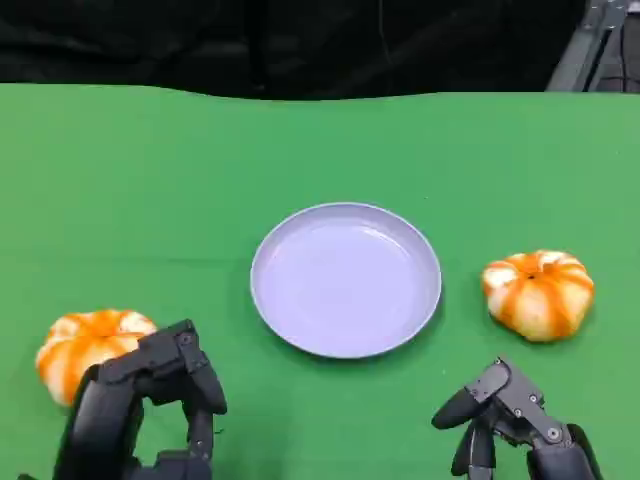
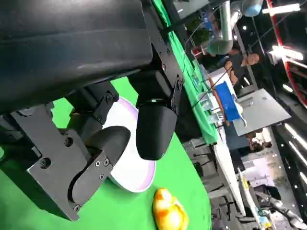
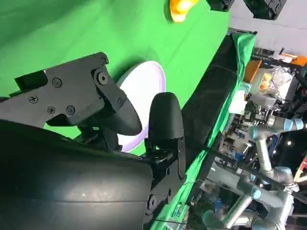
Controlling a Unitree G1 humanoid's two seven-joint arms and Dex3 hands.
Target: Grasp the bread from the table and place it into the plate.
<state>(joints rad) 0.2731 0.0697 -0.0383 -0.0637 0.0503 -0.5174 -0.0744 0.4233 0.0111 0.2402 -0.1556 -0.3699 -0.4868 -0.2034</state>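
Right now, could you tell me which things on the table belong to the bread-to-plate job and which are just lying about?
Part of the job:
- bread on the left, beside the left hand
- bread on the right, beyond the right hand
- plate, nothing on it

Just there:
- green table cover
- background clutter

No words, labels, brand marks or numbers can be read anywhere in these pictures. The plate (image 1: 345, 280), the two orange-and-white bread rolls (image 1: 538, 292) (image 1: 88, 350) and the green table (image 1: 200, 180) carry no print. In the wrist views the cluttered benches behind the table hold boxes and packets that may bear printing, but they are too small and blurred to make out.
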